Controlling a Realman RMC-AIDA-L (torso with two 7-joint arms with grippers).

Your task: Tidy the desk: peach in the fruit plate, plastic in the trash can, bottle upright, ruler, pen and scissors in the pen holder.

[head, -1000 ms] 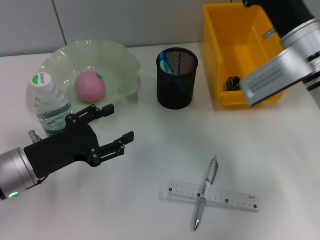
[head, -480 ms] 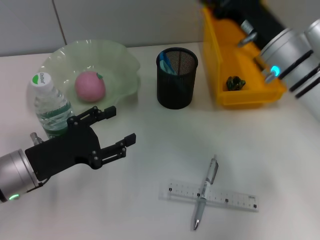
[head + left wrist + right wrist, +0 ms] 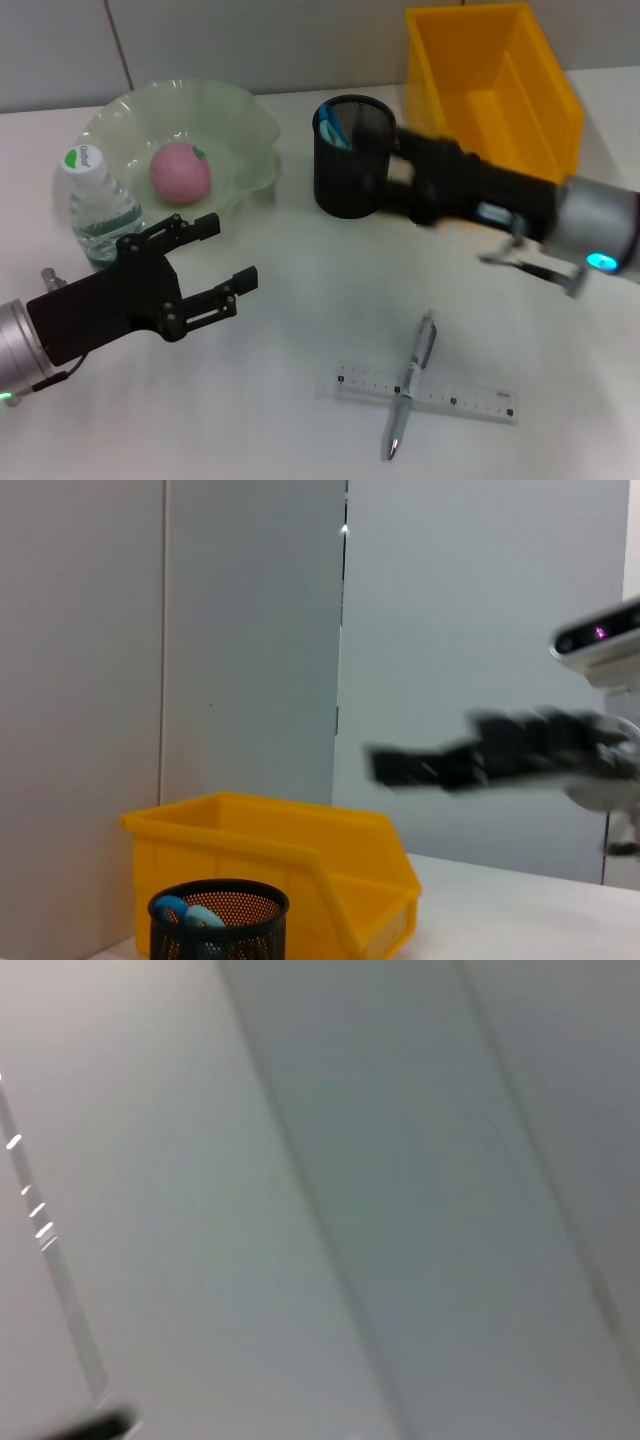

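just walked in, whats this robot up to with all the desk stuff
It is tidying a desk. The peach sits in the green plate, the bottle stands upright, and scissors are in the mesh pen holder. The pen lies across the ruler on the table. The right gripper is by the pen holder; the left gripper hovers open near the bottle, holding nothing.

The left claw (image 3: 212, 259) hovers low over the bench at the robot's left, its two black fingers (image 3: 190, 228) spread wide with nothing between them, on a black wrist and silver forearm that run back to the near left corner. The right claw (image 3: 400, 175) reaches in from the right, its dark body and silver forearm stretched leftward above the bench. It is blurred, so its fingers cannot be made out.
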